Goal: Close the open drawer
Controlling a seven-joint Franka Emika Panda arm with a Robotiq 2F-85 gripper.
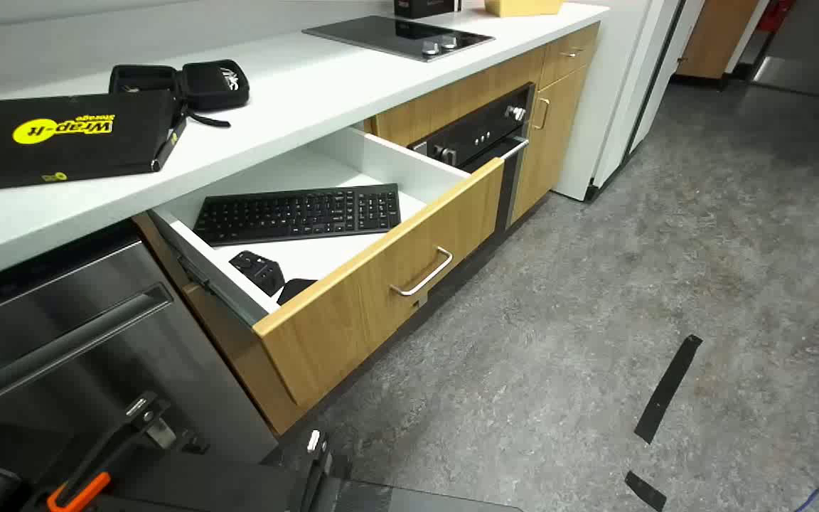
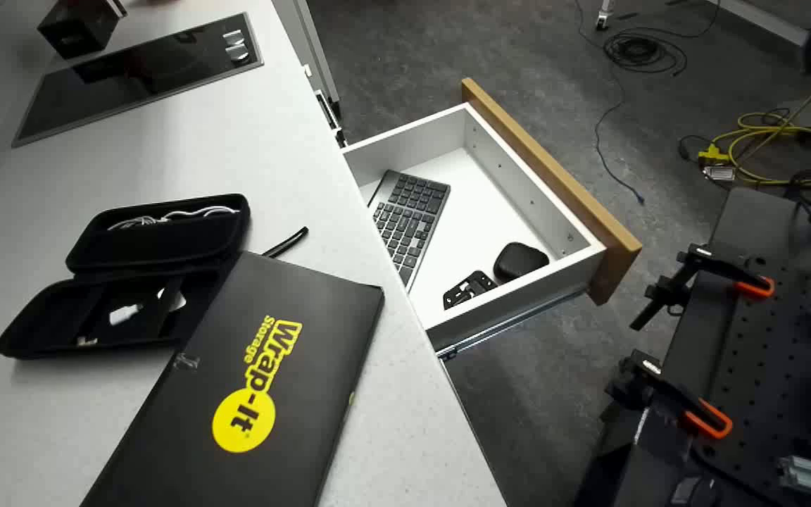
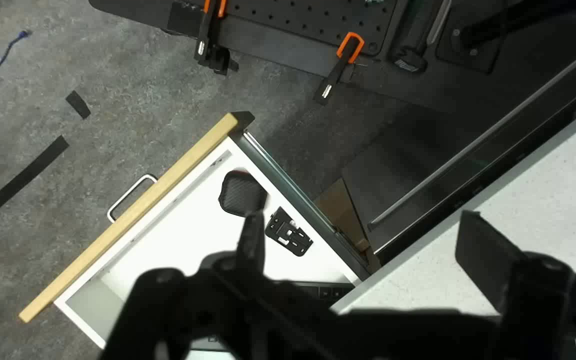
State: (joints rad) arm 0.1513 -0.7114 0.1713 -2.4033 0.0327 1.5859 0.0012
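In the wrist view the gripper (image 3: pixel 361 215) is spread wide — its dark, blurred fingers (image 3: pixel 488 260) well apart, one seen over the drawer (image 3: pixel 128 219), the other over the countertop (image 3: pixel 558 200). In the gap between them appear a black bracket (image 3: pixel 289 234), the drawer's side wall and the countertop's edge; whether either finger touches anything cannot be told from here.

In both exterior views the drawer stands open, its tan wood front well out from the countertop's edge, between a stainless steel appliance (image 1: pixel 175 355) and a built-in oven (image 1: pixel 484 126). A silver bar handle (image 1: pixel 430 276) is fixed to that front. Inside lie a black keyboard (image 1: pixel 299 213), toward the back, and the bracket and a rounded black case (image 2: pixel 520 262) — these two just beside each other, near the side wall next to the appliance.

On the countertop a black Wrap-It Storage box (image 2: pixel 272 401) partly hides an open zip case (image 2: pixel 138 267) with white cables (image 2: pixel 164 220) in it, and a black glass cooktop (image 2: pixel 152 74) lies farther along.
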